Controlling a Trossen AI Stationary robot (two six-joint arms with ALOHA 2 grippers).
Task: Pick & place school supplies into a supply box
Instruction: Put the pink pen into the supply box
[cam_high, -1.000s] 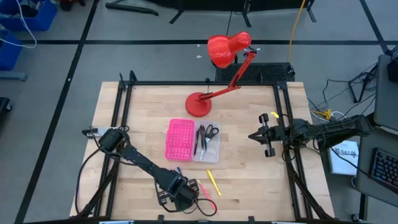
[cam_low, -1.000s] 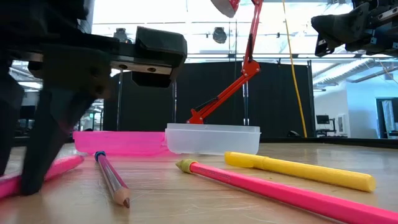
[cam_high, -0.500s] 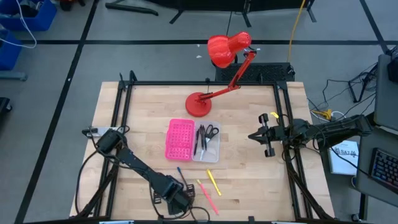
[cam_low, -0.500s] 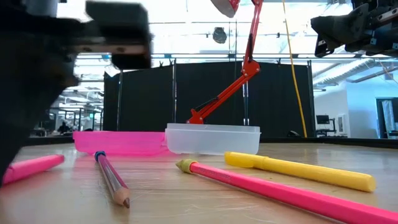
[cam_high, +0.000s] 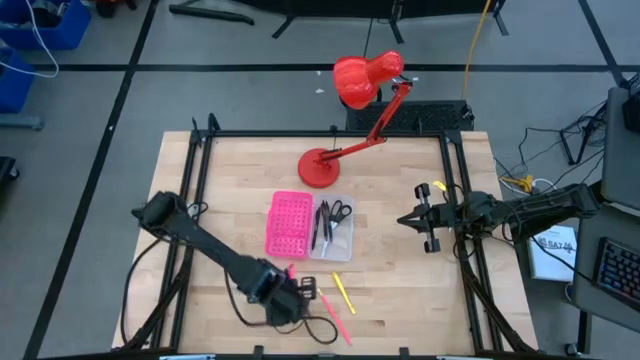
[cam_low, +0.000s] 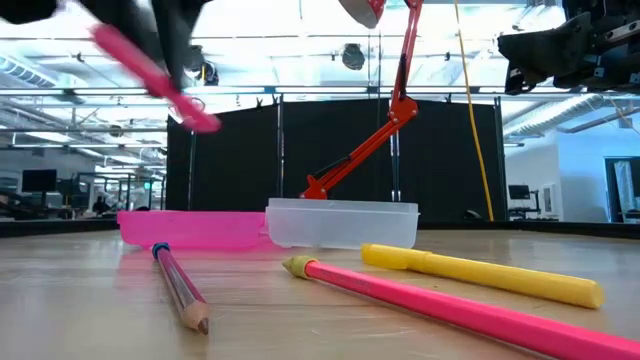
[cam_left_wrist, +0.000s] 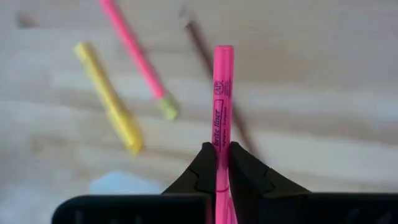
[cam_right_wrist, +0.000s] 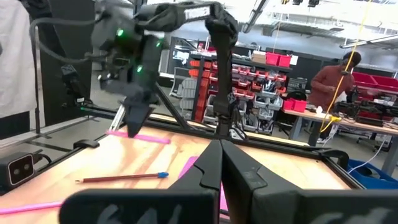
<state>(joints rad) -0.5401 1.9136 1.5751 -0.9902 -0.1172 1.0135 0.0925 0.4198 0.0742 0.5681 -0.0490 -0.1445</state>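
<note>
From above, the left arm is being stretched across the pale wooden bench (cam_high: 400, 250) toward its near edge, and its left claw (cam_high: 285, 297) is being held low over the boards, just beside the loose supplies. A thin pink pen (cam_high: 333, 317) and a short yellow marker (cam_high: 343, 292) are lying beside it, well short of the shallow supply box, half bright pink with holes, half clear plastic (cam_high: 310, 226), which is sitting mid-bench near the round base of the red desk lamp (cam_high: 345, 135). Black pens and small black-handled scissors (cam_high: 340, 211) are lying in the clear half. The right arm is being kept raised at the bench's right edge, its right claw (cam_high: 415, 219) pointed inward.

At bench level, a bright pink highlighter (cam_low: 155, 75) is being carried tilted, clear of the boards, and is blurred. A wooden pencil with a blue end (cam_low: 180, 285), the pink pen (cam_low: 450, 308) and the yellow marker (cam_low: 480, 275) are lying in front of the box (cam_low: 270, 226).

In the left wrist view, the highlighter (cam_left_wrist: 222, 118) is being pinched between the left claw's (cam_left_wrist: 222, 160) two dark fingers (cam_left_wrist: 245, 174), its length pointing away past the tips.

In the right wrist view, the right claw's (cam_right_wrist: 219, 147) fingers (cam_right_wrist: 239, 177) are being kept pressed together on nothing, with the left arm seen farther off.
</note>
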